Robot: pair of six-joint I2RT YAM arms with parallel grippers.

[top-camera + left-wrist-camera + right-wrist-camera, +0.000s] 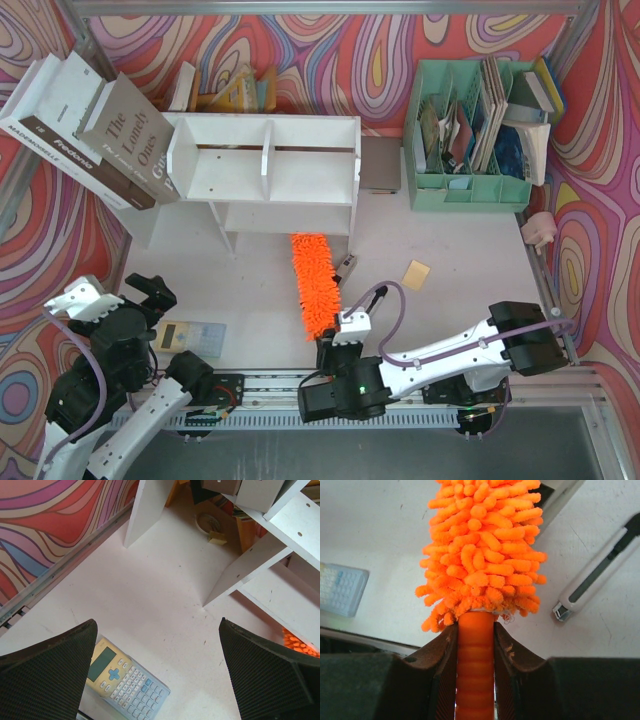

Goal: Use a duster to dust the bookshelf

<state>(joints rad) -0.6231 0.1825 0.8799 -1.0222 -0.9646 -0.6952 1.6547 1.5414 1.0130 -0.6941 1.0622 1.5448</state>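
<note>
The white two-tier bookshelf [270,165] stands at the back centre of the table, its legs and panels also in the left wrist view [260,560]. The fluffy orange duster [314,283] lies just in front of its right half, its far tip at the shelf's foot. My right gripper [333,345] is shut on the duster's ribbed orange handle [475,665], with the fluffy head [482,550] pointing away. My left gripper [157,675] hangs open over the bare table at the near left, with nothing between its fingers.
A calculator [188,338] lies at the near left, under my left gripper [127,680]. A utility knife [597,575] lies right of the duster. Large books [95,130] lean on the shelf's left side. A mint-green file organizer [470,135] stands at back right. A tan note [416,274] lies mid-table.
</note>
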